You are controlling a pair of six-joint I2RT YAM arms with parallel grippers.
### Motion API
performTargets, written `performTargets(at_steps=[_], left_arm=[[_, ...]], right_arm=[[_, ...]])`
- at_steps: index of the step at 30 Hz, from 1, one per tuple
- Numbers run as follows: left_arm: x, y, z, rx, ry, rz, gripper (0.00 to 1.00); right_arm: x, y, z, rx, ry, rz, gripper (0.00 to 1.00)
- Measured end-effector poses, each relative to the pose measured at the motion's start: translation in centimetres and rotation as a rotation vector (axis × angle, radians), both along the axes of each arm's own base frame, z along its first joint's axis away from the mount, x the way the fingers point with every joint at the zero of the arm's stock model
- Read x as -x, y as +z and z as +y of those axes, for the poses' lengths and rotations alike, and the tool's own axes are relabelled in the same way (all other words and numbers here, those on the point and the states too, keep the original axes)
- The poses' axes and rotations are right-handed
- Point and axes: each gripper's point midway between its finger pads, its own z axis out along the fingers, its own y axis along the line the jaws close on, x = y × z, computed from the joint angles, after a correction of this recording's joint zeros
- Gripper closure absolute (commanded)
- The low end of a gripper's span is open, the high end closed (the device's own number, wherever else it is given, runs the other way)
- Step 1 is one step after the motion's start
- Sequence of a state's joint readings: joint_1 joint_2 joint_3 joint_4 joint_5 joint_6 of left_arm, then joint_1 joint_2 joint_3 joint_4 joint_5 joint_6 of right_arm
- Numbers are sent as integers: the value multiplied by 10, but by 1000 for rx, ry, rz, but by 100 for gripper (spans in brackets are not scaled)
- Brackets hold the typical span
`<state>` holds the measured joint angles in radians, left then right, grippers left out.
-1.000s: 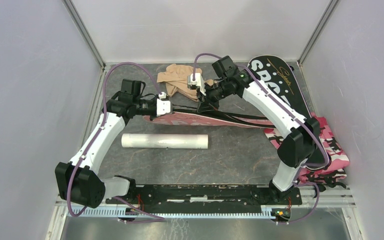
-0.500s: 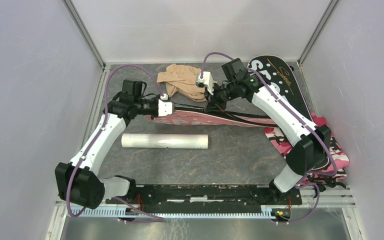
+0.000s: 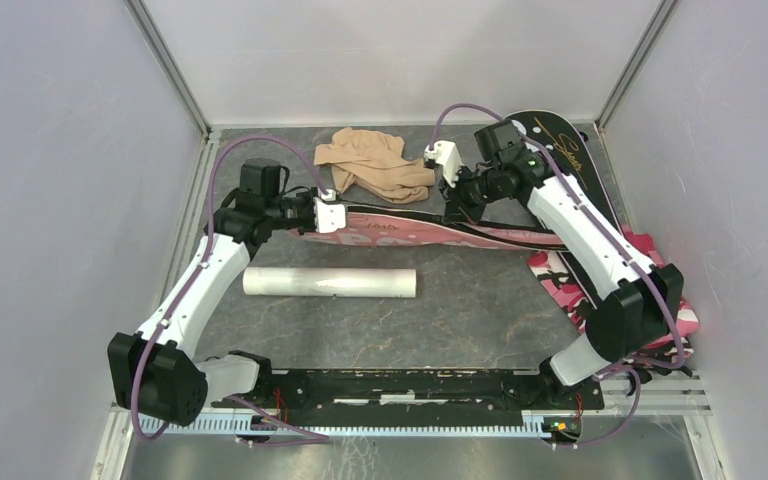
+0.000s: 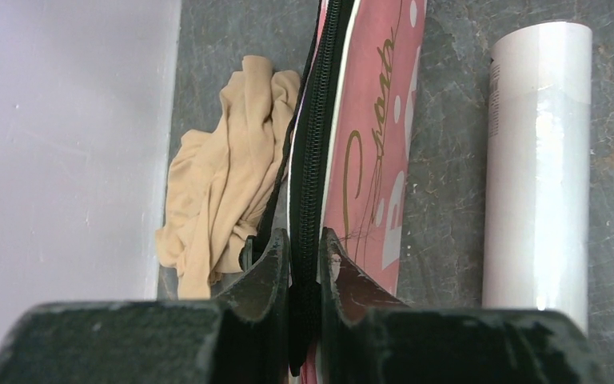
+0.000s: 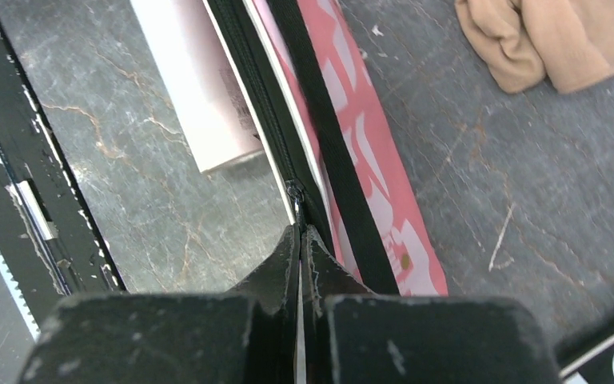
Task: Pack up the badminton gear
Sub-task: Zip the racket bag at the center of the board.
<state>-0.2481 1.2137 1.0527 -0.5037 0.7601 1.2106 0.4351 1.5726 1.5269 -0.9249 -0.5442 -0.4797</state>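
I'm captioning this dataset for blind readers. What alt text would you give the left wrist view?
The left gripper is clamped on the black zipper edge of a pink cover that runs up the frame over a dark table. A crumpled tan cloth lies left of it, a long white tube right of it.

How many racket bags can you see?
2. The pink racket cover stretches across the middle of the table, gripped by the left tool and right tool. The black racket cover lies back right, partly under the right arm. More could be hidden.
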Motion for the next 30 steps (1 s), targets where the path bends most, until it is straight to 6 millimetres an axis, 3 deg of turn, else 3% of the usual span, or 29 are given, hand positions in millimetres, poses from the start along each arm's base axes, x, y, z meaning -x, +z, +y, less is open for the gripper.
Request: performTargets(at_steps=[20, 27, 30], left_arm=[[-12, 5, 6, -17, 42, -49, 98], [-16, 5, 14, -18, 67, -49, 98], [-20, 5, 20, -18, 82, -48, 98]], right_arm=[[-3, -16, -90, 72, -215, 23, 100], [-7, -20, -131, 103, -294, 25, 100], [-10, -25, -169, 134, -362, 27, 100]])
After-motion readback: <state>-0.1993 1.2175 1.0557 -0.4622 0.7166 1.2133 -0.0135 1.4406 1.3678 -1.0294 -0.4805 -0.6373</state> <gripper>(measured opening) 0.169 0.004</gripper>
